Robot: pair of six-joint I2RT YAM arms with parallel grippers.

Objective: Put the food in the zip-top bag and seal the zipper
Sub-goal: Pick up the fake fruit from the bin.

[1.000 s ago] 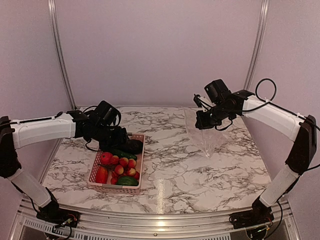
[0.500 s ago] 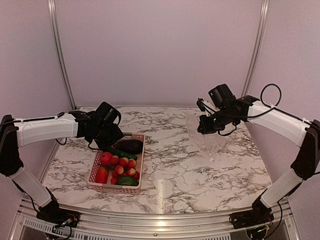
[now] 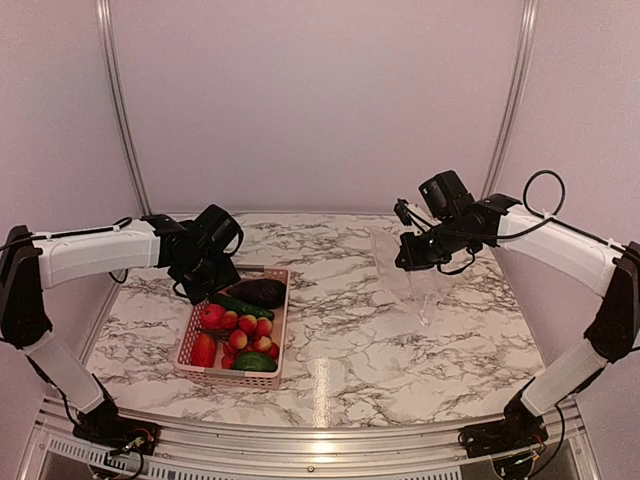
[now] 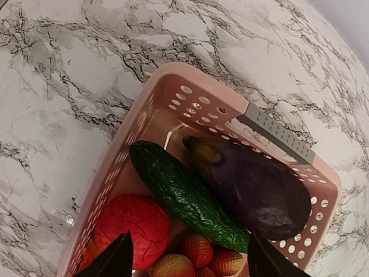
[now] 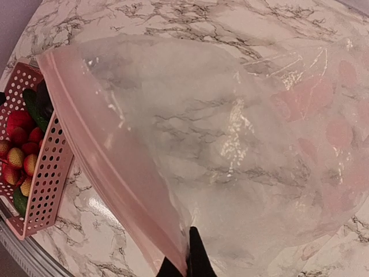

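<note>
The food lies in a pink basket (image 3: pixel 233 376): a dark purple eggplant (image 4: pixel 256 184), a green cucumber (image 4: pixel 184 196), a round red piece (image 4: pixel 130 222) and small yellow-red pieces (image 3: pixel 247 323). My left gripper (image 4: pixel 187 262) hovers open over the basket's far end, nothing between its fingers; in the top view it (image 3: pixel 205 285) sits just left of the eggplant (image 3: pixel 260 292). My right gripper (image 5: pixel 187 257) is shut on the mouth edge of the clear zip-top bag (image 5: pixel 242 150), lifting it off the table. The pink zipper (image 5: pixel 98 144) runs diagonally away from the grip. In the top view the bag (image 3: pixel 408 280) hangs below the right gripper (image 3: pixel 405 255).
The basket has a grey handle (image 4: pixel 277 133) at its far rim. Marble table (image 3: pixel 340 340) lies between basket and bag. Metal frame posts (image 3: pixel 118 110) stand at the back corners, with walls close behind.
My left gripper has drawn back to the left, off the eggplant, staying open. My right arm has shifted slightly right with the bag still pinched.
</note>
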